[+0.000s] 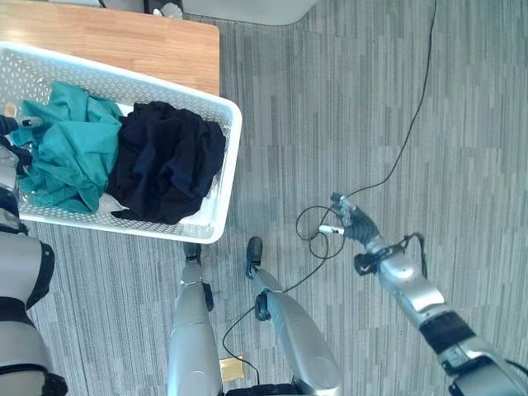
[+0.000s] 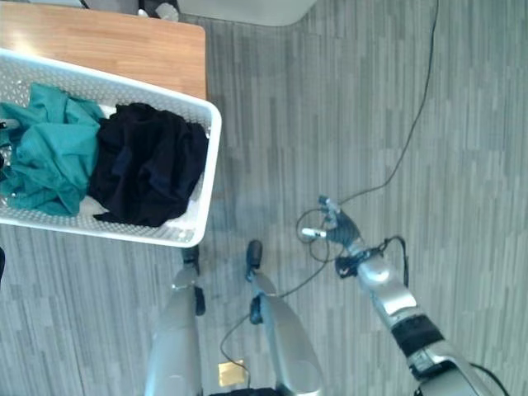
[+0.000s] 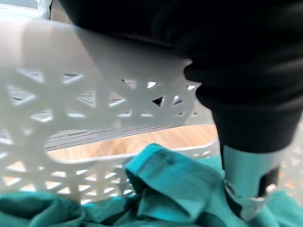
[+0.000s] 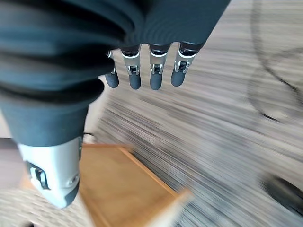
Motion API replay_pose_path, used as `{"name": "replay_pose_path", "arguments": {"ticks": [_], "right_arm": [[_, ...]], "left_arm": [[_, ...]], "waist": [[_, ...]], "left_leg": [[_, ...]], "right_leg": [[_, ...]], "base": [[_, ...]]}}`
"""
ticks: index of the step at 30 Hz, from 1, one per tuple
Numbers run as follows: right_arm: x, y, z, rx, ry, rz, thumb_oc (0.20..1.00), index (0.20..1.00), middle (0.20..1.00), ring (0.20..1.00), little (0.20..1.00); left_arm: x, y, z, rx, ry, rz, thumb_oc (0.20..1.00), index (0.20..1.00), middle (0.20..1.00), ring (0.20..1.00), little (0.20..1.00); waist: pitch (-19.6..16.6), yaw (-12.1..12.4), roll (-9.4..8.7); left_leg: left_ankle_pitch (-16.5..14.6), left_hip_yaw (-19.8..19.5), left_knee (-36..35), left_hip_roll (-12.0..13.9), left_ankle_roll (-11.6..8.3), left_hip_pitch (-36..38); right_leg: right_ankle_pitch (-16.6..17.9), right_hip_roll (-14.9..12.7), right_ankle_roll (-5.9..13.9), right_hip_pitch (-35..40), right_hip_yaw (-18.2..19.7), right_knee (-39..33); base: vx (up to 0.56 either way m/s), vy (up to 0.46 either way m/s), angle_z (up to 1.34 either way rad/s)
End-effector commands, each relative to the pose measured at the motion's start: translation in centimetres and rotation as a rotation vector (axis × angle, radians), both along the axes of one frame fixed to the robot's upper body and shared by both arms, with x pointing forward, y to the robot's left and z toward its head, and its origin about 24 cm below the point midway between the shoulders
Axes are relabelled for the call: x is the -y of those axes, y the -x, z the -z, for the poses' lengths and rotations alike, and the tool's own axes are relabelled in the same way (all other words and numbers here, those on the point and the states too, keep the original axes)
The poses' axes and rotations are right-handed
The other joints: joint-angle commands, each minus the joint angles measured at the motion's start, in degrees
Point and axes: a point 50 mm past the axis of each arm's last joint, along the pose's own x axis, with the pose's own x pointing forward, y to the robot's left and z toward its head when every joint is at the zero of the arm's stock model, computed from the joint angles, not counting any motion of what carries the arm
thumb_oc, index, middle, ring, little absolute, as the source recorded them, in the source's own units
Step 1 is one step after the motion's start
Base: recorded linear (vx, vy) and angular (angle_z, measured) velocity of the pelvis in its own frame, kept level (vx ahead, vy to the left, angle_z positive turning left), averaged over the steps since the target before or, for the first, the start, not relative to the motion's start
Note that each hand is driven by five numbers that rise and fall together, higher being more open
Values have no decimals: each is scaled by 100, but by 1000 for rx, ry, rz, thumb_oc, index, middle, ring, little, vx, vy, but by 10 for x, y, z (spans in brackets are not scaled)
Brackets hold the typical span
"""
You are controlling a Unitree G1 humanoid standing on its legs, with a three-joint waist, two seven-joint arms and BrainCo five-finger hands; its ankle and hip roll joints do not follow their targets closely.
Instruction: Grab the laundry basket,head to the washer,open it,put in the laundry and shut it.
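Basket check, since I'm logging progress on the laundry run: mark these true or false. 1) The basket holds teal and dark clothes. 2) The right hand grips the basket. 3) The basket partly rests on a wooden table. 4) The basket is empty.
1) True: the basket holds teal clothes and dark clothes.
2) False: the right hand hangs over the floor, apart from the basket, fingers relaxed.
3) True: its far side lies over the table.
4) False: it holds clothes.
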Motion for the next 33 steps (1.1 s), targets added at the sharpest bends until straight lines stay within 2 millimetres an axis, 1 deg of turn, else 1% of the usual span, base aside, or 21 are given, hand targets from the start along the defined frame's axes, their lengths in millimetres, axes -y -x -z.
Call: {"name": "replay_pose_path", "arguments": {"ticks": [1,2,3,4,5,6,7,8,10,12,15,19,23,27,29,31,33], "right_arm": [[-6,-4,-33,146,-14,-2,1000,1000,1000,1000,1000],[-7,-5,-34,147,-13,-2,1000,1000,1000,1000,1000],[-21,-11,-46,184,-7,-32,1000,1000,1000,1000,1000],[-22,-11,-46,184,-7,-32,1000,1000,1000,1000,1000],[-37,-17,-51,188,21,-52,1000,1000,1000,1000,1000],[-42,-20,-52,192,61,-52,1000,1000,1000,1000,1000],[-42,-20,-52,192,61,-52,1000,1000,1000,1000,1000],[-55,-28,-51,181,123,-47,1000,1000,1000,1000,1000],[-67,-41,-50,159,184,-14,1000,1000,1000,1000,1000],[-76,-50,-54,149,203,16,1000,1000,1000,1000,1000],[-92,-59,-53,105,197,44,1000,1000,1000,1000,1000],[-103,-63,-45,49,162,61,1000,1000,1000,1000,1000],[-108,-66,-45,24,148,66,1000,1000,1000,1000,1000],[-122,-68,-49,4,144,40,1000,1000,1000,1000,1000],[-125,-70,-47,-20,165,44,1000,1000,1000,1000,1000],[-132,-73,-40,-89,211,50,1000,1000,1000,1000,1000],[-139,-72,-24,-177,265,51,1000,1000,1000,1000,1000]], "left_arm": [[17,-11,52,-134,71,44,1000,1000,1000,1000,1000],[17,-11,51,-133,72,43,1000,1000,1000,1000,1000],[25,-17,55,-127,89,62,1000,1000,1000,1000,1000],[25,-16,55,-127,89,62,1000,1000,1000,1000,1000],[31,-20,63,-136,107,78,1000,1000,1000,1000,1000],[34,-21,66,-141,114,84,1000,1000,1000,1000,1000],[34,-21,66,-141,114,84,1000,1000,1000,1000,1000],[45,-27,74,-154,124,113,1000,1000,1000,1000,1000],[58,-35,78,-154,136,146,1000,1000,1000,1000,1000],[70,-41,81,-148,153,177,1000,1000,1000,1000,1000],[82,-48,82,-141,168,207,1000,1000,1000,1000,1000],[91,-52,84,-136,180,223,1000,1000,1000,1000,1000],[98,-55,84,-125,185,245,1000,1000,1000,1000,1000],[105,-59,82,-128,173,265,1000,1000,1000,1000,1000],[106,-59,83,-137,166,269,1000,1000,1000,1000,1000],[116,-64,80,-141,153,300,1000,1000,1000,1000,1000],[124,-67,80,-163,130,316,1000,1000,1000,1000,1000]], "waist": [[-336,-15,242],[-331,-22,243],[-341,13,303],[-340,11,303],[-366,76,358],[-375,90,381],[-375,89,382],[-399,148,428],[-407,198,473],[-394,236,513],[-365,292,537],[-329,315,533],[-293,353,530],[-275,393,515],[-265,412,506],[-241,460,502],[-230,491,497]], "left_leg": [[-655,-239,565,20,3,-331],[-656,-239,566,21,3,-332],[-651,-230,552,11,3,-328],[-651,-231,552,10,3,-328],[-642,-233,547,1,4,-329],[-647,-239,550,-3,8,-332],[-647,-239,550,-4,8,-332],[-650,-243,554,-19,14,-332],[-648,-250,550,-40,23,-342],[-632,-252,547,-62,29,-365],[-593,-261,531,-88,31,-396],[-583,-284,541,-107,43,-431],[-590,-319,586,-108,52,-469],[-575,-336,589,-115,54,-496],[-570,-340,599,-115,57,-500],[-554,-348,596,-115,57,-497],[-537,-357,599,-114,53,-487]], "right_leg": [[-482,-519,660,-1,-132,380],[-482,-518,660,-2,-131,381],[-485,-528,648,-19,-131,393],[-485,-528,648,-19,-132,393],[-493,-541,632,-30,-138,411],[-500,-543,626,-28,-136,415],[-500,-543,626,-28,-136,415],[-507,-554,611,-32,-133,427],[-503,-565,604,-41,-150,434],[-507,-570,590,-69,-145,444],[-499,-579,578,-93,-170,453],[-498,-577,571,-97,-191,465],[-502,-578,566,-105,-219,487],[-503,-572,558,-115,-233,499],[-505,-570,550,-121,-244,514],[-500,-570,544,-113,-266,525],[-496,-567,531,-101,-273,529]], "base": [[-16,31,-8],[-18,42,-3],[0,0,0],[-3,36,2],[0,0,0],[0,0,0],[0,0,0],[0,0,0],[0,0,0],[0,0,0],[-6,7,1],[0,0,0],[0,0,0],[0,0,0],[-8,15,8],[-8,8,8],[0,0,0]]}}
